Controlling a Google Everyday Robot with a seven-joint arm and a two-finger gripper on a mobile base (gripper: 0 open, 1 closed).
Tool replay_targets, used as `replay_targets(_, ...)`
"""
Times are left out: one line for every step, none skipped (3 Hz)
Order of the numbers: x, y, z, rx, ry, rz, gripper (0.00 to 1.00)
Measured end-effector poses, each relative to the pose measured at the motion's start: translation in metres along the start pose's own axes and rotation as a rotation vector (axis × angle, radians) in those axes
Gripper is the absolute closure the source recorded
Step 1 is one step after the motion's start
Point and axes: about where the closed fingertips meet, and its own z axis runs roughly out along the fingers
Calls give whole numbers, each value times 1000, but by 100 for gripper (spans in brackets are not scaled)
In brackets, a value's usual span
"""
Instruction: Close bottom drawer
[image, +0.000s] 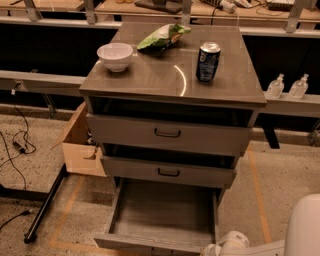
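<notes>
The bottom drawer (162, 215) of the grey wood-grain cabinet is pulled far out, and its inside shows empty. Its front panel (145, 245) runs along the bottom edge of the camera view; its handle is out of view. The white arm (235, 245) reaches in at the bottom right, close to the drawer's front right corner. The gripper itself is below the frame edge and does not show. The top drawer (167, 133) and the middle drawer (168, 172) above stand slightly open, each with a black bar handle.
On the cabinet top (150, 75) stand a white bowl (115, 56), a green chip bag (162, 36) and a blue can (207, 61). A cardboard box (80, 145) sits left of the cabinet, with a black stand leg (47, 205) and cables on the floor. Two bottles (287, 86) stand at right.
</notes>
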Motion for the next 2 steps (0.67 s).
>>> replay_targets(2,4,10,17,-10,-7,100)
replay_targets(0,-3,24,72,-26,-36,100)
